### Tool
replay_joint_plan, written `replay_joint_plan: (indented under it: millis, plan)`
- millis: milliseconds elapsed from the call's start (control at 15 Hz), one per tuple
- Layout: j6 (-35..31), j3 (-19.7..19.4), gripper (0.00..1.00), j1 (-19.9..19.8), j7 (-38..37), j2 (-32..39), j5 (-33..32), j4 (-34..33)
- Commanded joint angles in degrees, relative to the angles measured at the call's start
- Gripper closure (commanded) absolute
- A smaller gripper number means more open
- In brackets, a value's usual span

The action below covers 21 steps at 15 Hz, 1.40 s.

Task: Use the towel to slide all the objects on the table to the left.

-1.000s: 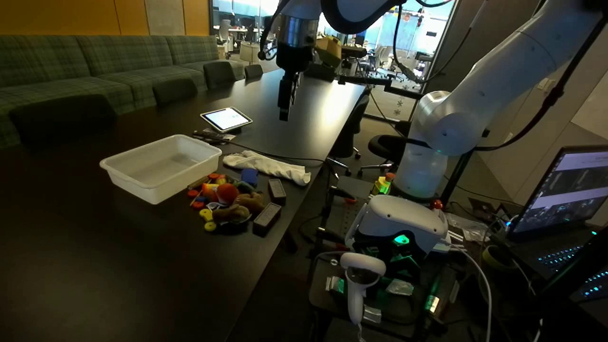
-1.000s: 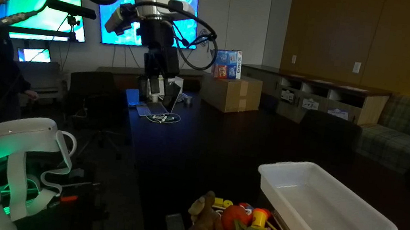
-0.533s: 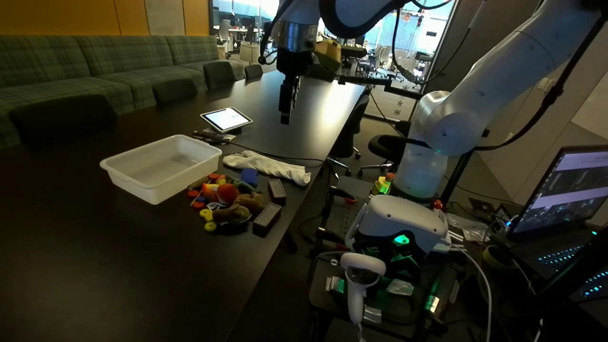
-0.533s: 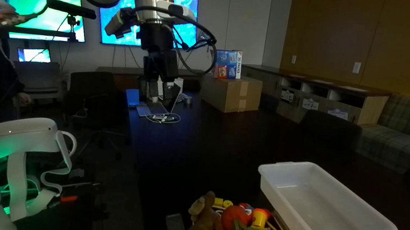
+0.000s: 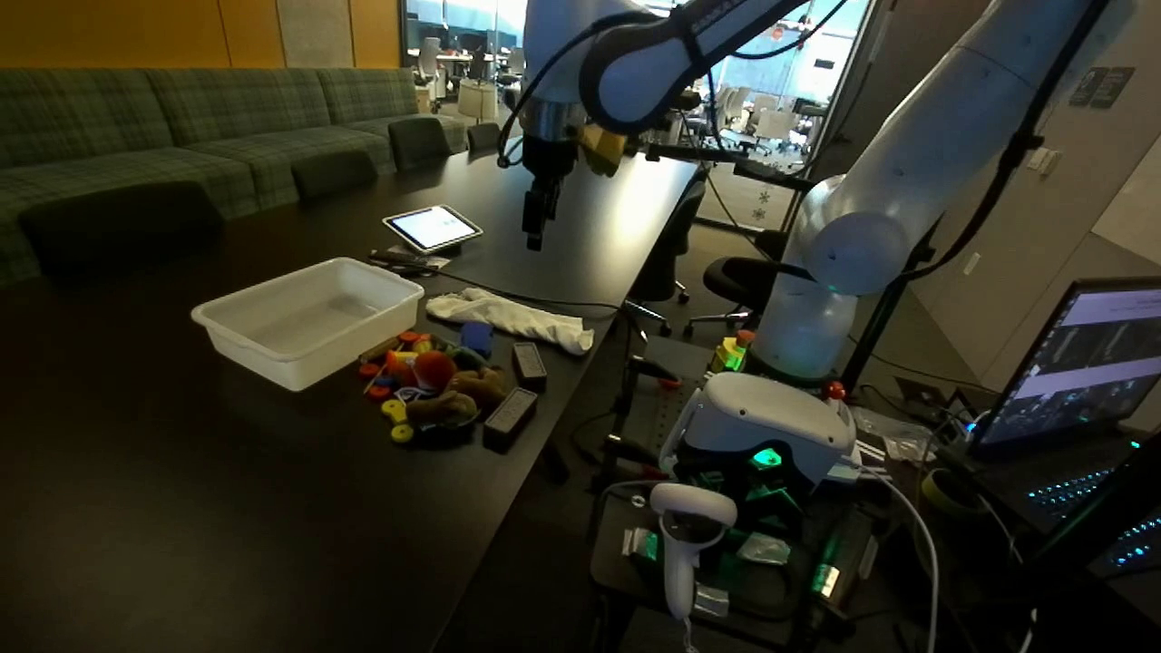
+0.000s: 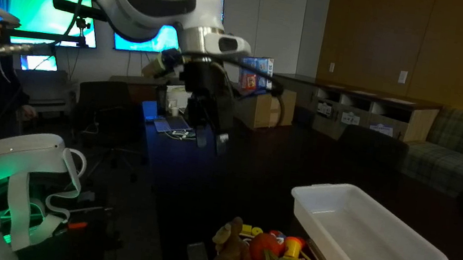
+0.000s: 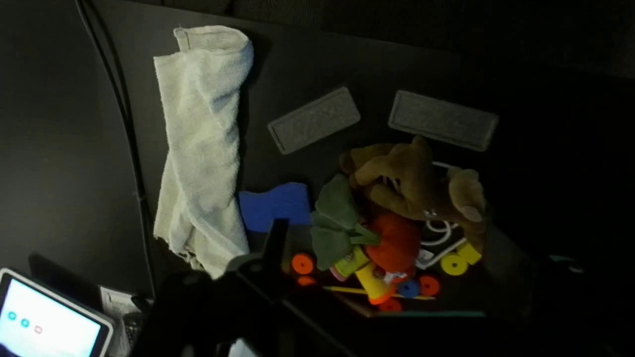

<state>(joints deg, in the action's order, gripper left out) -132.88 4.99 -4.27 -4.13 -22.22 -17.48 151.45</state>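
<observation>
With pincer (image 6: 210,142) wide and empty, hanging above the table (image 5: 272,517); should be going down slowly and pinching plenty of towel (image 7: 202,144).

Folded white towel (image 7: 203,139) lies lengthwise between black cable (image 7: 130,134) and blue block (image 7: 275,206). Brown stuffed animal (image 7: 411,181) beside orange-red, green-leaved plush toy (image 7: 397,243). Lit tablet (image 7: 47,317) at the wrist view's lower left corner.

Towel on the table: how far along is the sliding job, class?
Done: nothing visible; the towel lies ungripped beside the blue block. In hand: nothing; the fingers hang apart in the air. Left: gripping the towel, then sliding it along the table.
</observation>
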Motion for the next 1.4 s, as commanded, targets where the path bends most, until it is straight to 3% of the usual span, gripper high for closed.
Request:
replay_joint_plan:
  millis: [0, 200, 400, 600, 933, 1333]
  plan:
    - [-8.8, -3.6, 0.0, -5.4, -2.5, 13.9, -6.7, -4.8]
    - [-14.6, -6.5, 0.0, -7.3, -5.6, 25.2, -12.0, -9.1]
    - [-20.1, -10.5, 0.0, -5.9, -6.5, 36.5, -14.1, -14.6]
    - [-23.2, -13.0, 0.0, -5.0, -2.2, 47.7, -9.6, -22.1]
    - [-23.9, -13.1, 0.0, -7.0, 4.7, 64.6, -0.8, -37.6]
    - [-20.4, -10.4, 0.0, -15.1, 14.0, 73.3, 9.2, -52.4]
